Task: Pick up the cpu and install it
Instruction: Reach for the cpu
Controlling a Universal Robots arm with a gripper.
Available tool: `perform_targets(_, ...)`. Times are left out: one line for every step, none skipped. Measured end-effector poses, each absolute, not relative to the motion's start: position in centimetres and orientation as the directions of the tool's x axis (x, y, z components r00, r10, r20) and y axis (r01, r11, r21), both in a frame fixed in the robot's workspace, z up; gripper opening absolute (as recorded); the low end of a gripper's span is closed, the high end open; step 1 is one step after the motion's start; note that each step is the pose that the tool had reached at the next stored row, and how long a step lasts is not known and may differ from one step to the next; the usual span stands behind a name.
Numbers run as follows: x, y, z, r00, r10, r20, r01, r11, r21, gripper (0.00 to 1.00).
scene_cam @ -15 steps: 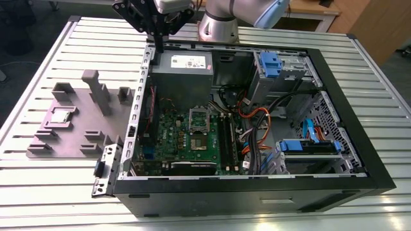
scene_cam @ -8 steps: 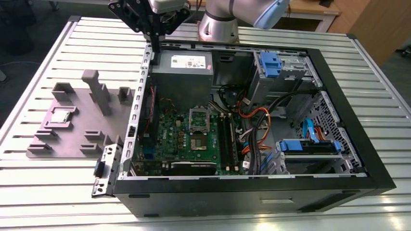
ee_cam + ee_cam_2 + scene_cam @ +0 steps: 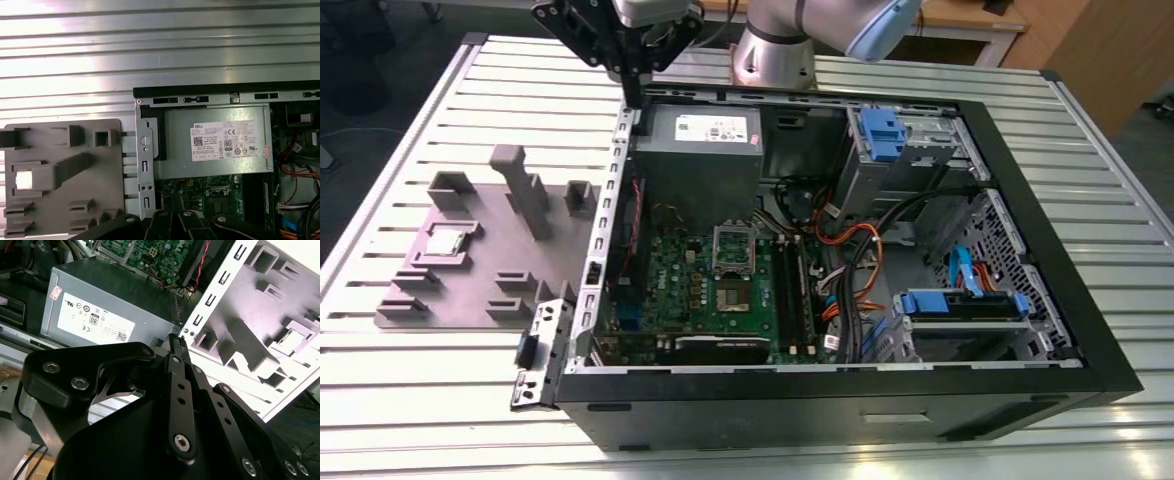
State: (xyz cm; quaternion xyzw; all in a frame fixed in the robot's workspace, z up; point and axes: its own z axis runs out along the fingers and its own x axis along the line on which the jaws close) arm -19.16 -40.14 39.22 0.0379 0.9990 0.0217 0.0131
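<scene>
Jaws pressed together, gripping nothing, hung above corner of open computer case (image 3: 854, 392), beside grey power supply (image 3: 700, 150). Cpu (image 3: 447, 243) lay in recess of grey tray (image 3: 467, 295) on counter (image 3: 400, 385), outside case at exterior view's left, well apart from jaws.

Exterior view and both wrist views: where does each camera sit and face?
Exterior view: off the arm, raised, looking down on the open black computer case on the slatted metal table; arm and black tool show.
First wrist view: on the arm, looking down past the tool; small silvery square cpu sits in the grey plastic tray.
Second wrist view: looking along the tool's shut fingers.
Shared: all see the grey white-labelled power supply box.
</scene>
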Motion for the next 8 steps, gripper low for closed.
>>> perform_targets(-19.27, -40.14, 39.22, -0.997, 0.076, -0.025, 0.075, 0.996, 0.044, 0.11)
perform_targets(-19.38, -40.14, 39.22, -0.997, 0.076, -0.025, 0.075, 0.996, 0.044, 0.11)
perform_targets(-19.5, -40.14, 39.22, -0.997, 0.076, -0.024, 0.075, 0.996, 0.044, 0.11)
perform_targets(-19.61, -40.14, 39.22, -0.997, 0.076, -0.024, 0.075, 0.996, 0.044, 0.11)
perform_targets(-19.73, -40.14, 39.22, -0.997, 0.076, -0.024, 0.075, 0.996, 0.044, 0.11)
perform_targets(-19.84, -40.14, 39.22, -0.997, 0.076, -0.024, 0.075, 0.996, 0.044, 0.11)
perform_targets(-19.96, -40.14, 39.22, -0.997, 0.076, -0.024, 0.075, 0.996, 0.044, 0.11)
perform_targets(-20.09, -40.14, 39.22, -0.997, 0.076, -0.024, 0.075, 0.996, 0.044, 0.11)
